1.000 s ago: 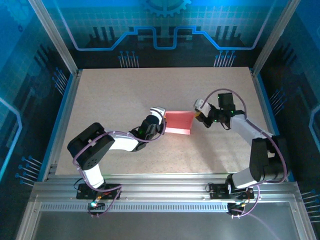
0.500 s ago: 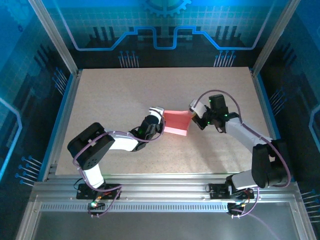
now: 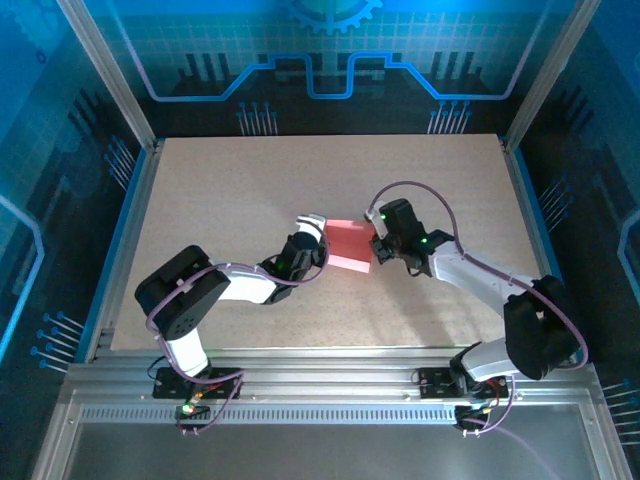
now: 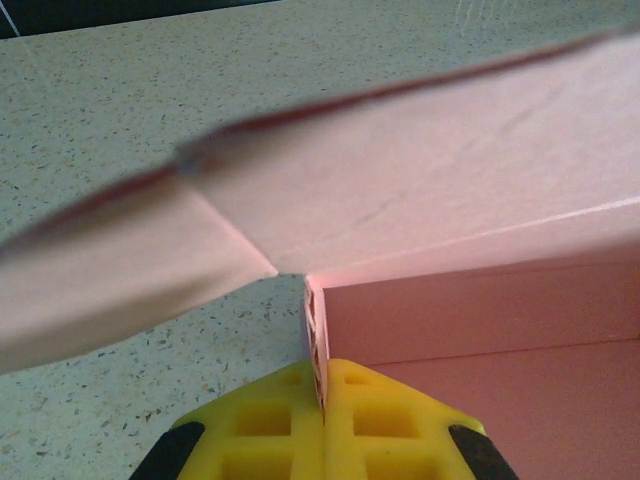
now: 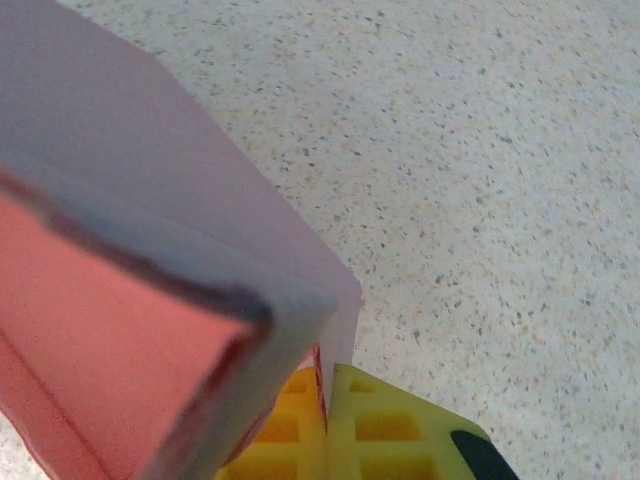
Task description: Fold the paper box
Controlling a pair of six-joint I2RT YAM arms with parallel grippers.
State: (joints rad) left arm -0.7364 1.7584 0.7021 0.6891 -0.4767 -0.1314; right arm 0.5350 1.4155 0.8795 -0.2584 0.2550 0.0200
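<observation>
The right gripper (image 3: 377, 245) has swung leftward, squeezing the paper box (image 3: 349, 246) narrower at the middle of the table (image 3: 230, 190). It and the left gripper (image 3: 322, 238) each pinch an opposite card edge, apparently to brace the fold.

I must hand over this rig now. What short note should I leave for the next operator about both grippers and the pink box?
Left gripper: fingers shut on a thin card edge at the left side of the paper box.
Right gripper: fingers shut on a card edge at its right side.
Box: over the middle of the table, held between both arms.
Done: partly folded, panels creased into corners.
Left: one flap looks open; finish the folds.
</observation>
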